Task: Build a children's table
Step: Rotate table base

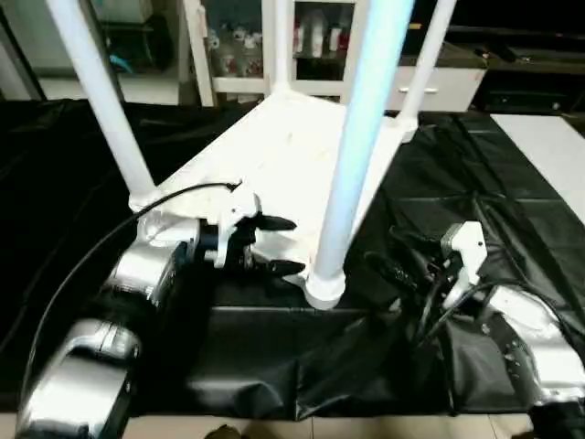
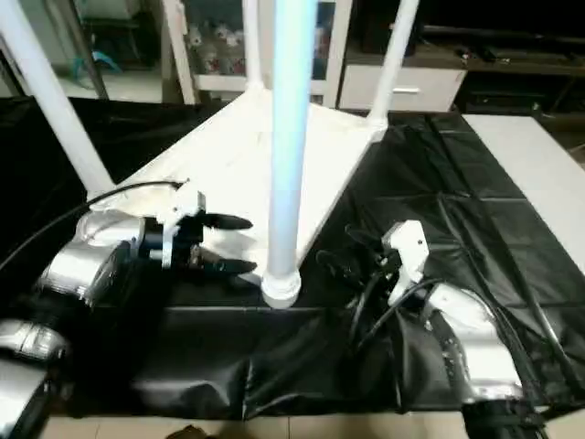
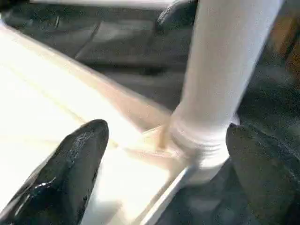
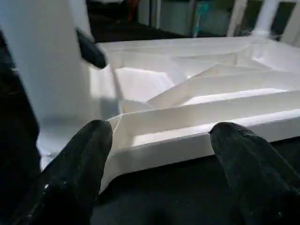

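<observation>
— Both my grippers have their fingers spread now, and nothing is between them. Left gripper [image 1: 274,245] hovers over the near part of the children's table [image 1: 274,146], its two black fingers pointing toward the nearest leg [image 1: 352,155].

— Where is the table itself?

— It lies upside down on the black-draped worktable [image 1: 512,210], ribbed underside up. Four white legs stand up from the corner sockets. The nearest leg stands in the near corner socket [image 1: 324,291], just beside my left fingertips but not touching them, as far as I can see.

— And your right gripper?

— Right gripper [image 4: 159,140] is low over the black cloth, at the right of that same corner. In the right wrist view its fingers [image 4: 82,159] point at the table's near edge, apart from it. One more leg [image 1: 101,101] rises at the left corner, behind my left forearm, and two others at the far side.

— What is behind?

— White shelves [image 1: 247,46] and a dark cabinet.
</observation>
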Tool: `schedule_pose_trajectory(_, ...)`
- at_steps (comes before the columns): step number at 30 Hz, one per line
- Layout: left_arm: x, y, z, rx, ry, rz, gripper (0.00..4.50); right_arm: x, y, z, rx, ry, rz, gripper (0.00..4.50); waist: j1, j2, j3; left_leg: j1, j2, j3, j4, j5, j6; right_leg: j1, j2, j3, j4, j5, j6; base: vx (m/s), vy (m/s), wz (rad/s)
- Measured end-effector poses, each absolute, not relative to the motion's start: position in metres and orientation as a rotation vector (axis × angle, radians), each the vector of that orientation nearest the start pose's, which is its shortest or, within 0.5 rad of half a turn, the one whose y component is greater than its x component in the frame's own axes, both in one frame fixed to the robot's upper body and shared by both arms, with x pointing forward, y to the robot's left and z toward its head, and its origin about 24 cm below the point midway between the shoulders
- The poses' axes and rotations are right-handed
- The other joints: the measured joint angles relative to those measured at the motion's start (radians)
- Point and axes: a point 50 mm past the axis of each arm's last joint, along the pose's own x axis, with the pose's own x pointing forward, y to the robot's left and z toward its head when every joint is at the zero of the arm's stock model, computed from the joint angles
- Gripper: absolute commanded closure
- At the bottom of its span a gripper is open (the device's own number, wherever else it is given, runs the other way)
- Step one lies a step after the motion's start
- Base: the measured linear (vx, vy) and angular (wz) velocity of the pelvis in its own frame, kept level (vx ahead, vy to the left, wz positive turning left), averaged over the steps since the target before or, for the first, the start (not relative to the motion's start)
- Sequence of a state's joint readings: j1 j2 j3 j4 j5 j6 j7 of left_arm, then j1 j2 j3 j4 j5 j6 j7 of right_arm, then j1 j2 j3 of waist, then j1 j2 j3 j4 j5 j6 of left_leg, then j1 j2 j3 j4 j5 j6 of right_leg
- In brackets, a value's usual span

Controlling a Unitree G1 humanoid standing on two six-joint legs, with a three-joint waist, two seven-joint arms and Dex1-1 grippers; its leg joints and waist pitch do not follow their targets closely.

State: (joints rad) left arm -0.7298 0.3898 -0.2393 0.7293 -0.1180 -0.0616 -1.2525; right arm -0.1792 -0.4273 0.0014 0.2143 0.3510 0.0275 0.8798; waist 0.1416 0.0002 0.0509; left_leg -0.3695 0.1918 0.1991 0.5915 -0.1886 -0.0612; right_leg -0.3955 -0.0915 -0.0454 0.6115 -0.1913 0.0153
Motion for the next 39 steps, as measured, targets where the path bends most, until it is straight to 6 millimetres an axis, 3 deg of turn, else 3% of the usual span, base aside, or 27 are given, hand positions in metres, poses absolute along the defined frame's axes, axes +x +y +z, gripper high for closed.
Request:
schedule_pose_trajectory(6,0.347,0.142,0.076,0.559,0.325,-1.302,0.05,0.253,-0.186,0.053,-0.060,0.169,1.002,0.79,0.009,0.006,0.000,0.000,0.000,-0.001,0.000,0.000,0.000,0.000,0.000,0.000,0.000,0.000,0.000,0.000,0.000,0.00)
schedule_pose_trajectory(9,0.347,0.142,0.072,0.620,0.374,-1.321,0.33,0.250,-0.177,0.054,-0.061,0.170,1.046,0.79,0.008,0.009,0.000,0.000,0.000,-0.001,0.000,0.000,0.000,0.000,0.000,0.000,0.002,0.000,0.000,0.000,0.000,0.00)
schedule_pose_trajectory(20,0.348,0.148,0.064,0.712,0.440,-1.349,1.16,0.265,-0.148,0.062,-0.020,0.033,0.916,0.79,0.003,0.015,0.001,0.000,0.000,-0.001,0.000,0.000,-0.001,-0.001,0.000,0.000,0.003,0.000,-0.001,0.000,0.000,0.00)
schedule_pose_trajectory(31,0.350,0.153,0.067,0.904,0.470,-1.378,1.91,0.278,-0.124,0.059,-0.007,0.017,0.923,0.79,-0.025,0.017,0.000,0.004,0.000,-0.002,0.000,0.000,-0.001,-0.003,0.000,0.000,0.004,0.004,-0.006,0.000,0.000,0.00)
schedule_pose_trajectory(33,0.350,0.154,0.067,0.930,0.478,-1.384,2.21,0.278,-0.121,0.058,-0.008,0.020,0.930,0.79,-0.030,0.017,0.000,0.004,0.000,-0.002,0.000,0.000,-0.001,-0.004,0.000,0.000,0.003,0.004,-0.006,0.000,0.000,0.00)
schedule_pose_trajectory(39,0.350,0.156,0.067,0.972,0.496,-1.389,2.54,0.279,-0.116,0.058,-0.022,0.016,0.941,0.79,-0.041,0.026,-0.003,0.004,0.000,-0.002,-0.001,0.000,-0.001,-0.004,0.000,0.000,0.003,0.004,-0.006,0.000,0.000,0.00)
